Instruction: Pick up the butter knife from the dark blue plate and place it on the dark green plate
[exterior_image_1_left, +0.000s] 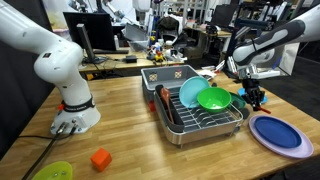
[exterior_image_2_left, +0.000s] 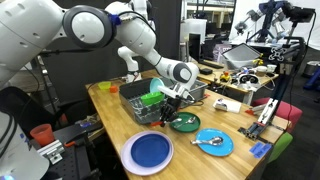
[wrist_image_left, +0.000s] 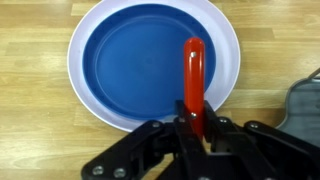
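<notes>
The wrist view shows the grip: the gripper (wrist_image_left: 193, 128) is clamped on the butter knife (wrist_image_left: 193, 75), whose free end juts out over the dark blue plate (wrist_image_left: 125, 70). In an exterior view the dark green plate (exterior_image_1_left: 213, 98) sits on the table beside the dish rack (exterior_image_1_left: 190, 125). The knife is small there. Any lettering is too blurred to read.

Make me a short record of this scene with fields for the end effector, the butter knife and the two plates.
end effector: shut on the butter knife
butter knife: red-orange, held over the dark blue plate
dark blue plate: flat on a larger pale purple plate
dark green plate: on the table, beside the dish rack
</notes>
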